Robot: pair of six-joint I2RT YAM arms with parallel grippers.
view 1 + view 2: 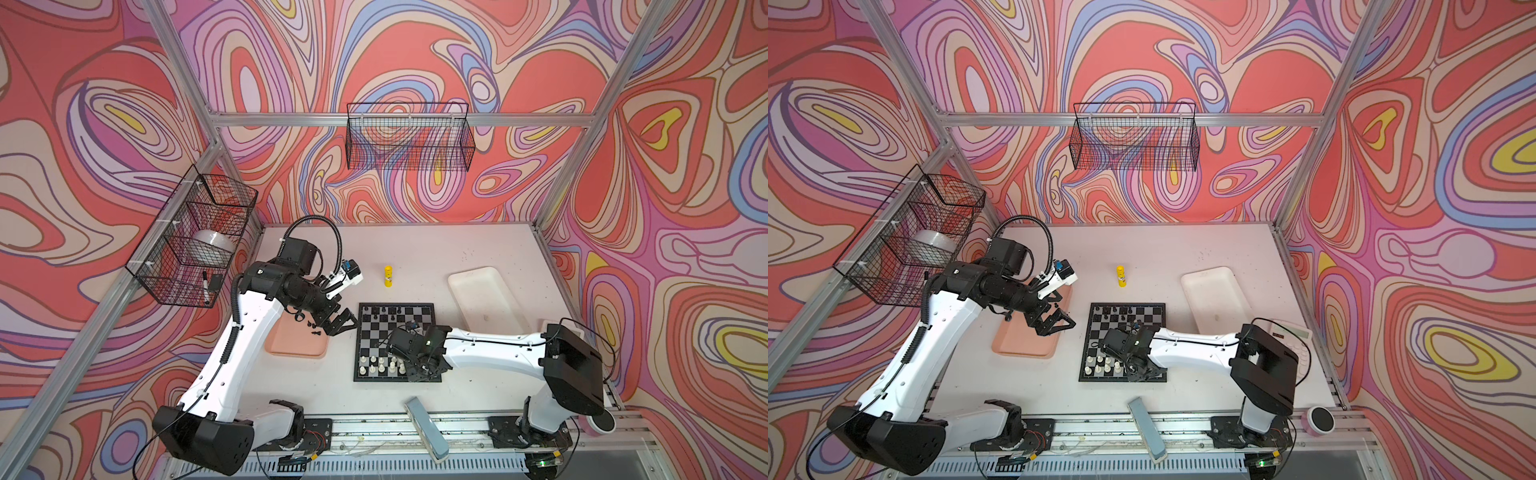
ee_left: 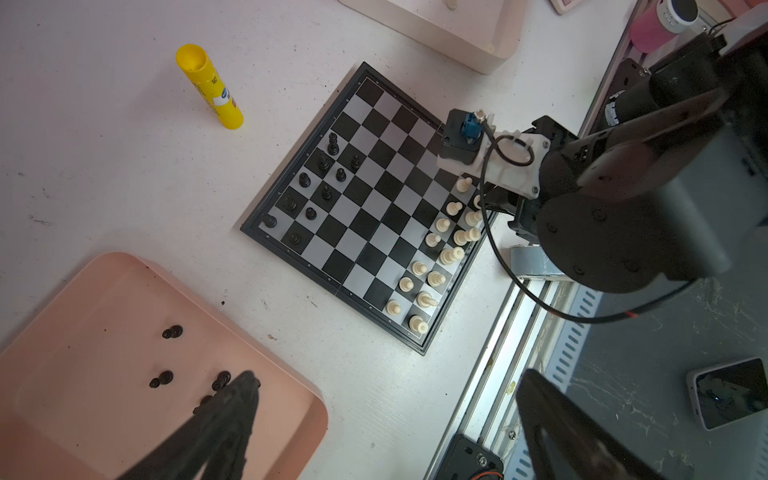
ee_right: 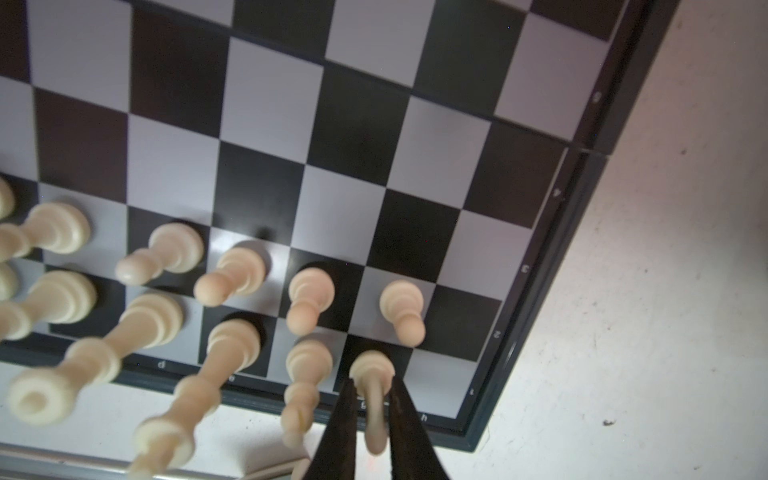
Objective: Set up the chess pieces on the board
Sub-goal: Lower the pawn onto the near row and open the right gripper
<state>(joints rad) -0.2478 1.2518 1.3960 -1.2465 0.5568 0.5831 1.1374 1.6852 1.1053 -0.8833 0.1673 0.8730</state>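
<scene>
Since the board [image 1: 374, 334] lies mid-table in both top views, with black chess pieces [image 1: 383, 310] on its far rows and cream chess pieces [image 1: 380, 365] on its near rows, the right gripper [image 1: 419, 370] sits low at the near right corner among the cream men. The left gripper [image 1: 338, 322] hovers between the pink tray [image 1: 291, 353] and the board's left edge. In the left wrist view the left gripper [image 2: 388, 376] is spread wide and holds nothing. One of its fingers is over the tray, where loose black pieces [image 2: 172, 332] lie, and the board [image 2: 374, 199] shows cream men filling most of two rows. In the right wrist view the right gripper [image 3: 372, 384] has its fingers narrowly apart on either side of one cream piece [image 3: 371, 368]. That piece stands on a back-row square, second from the corner of the board [image 3: 332, 124]. Whether the pads press it or stand just clear, I cannot tell. The step looks like setting this piece down. To do it well, part the fingers evenly and only a little, then lift straight up. The neighbouring pieces stand just beside, and a sideways drift would likely topple them.
</scene>
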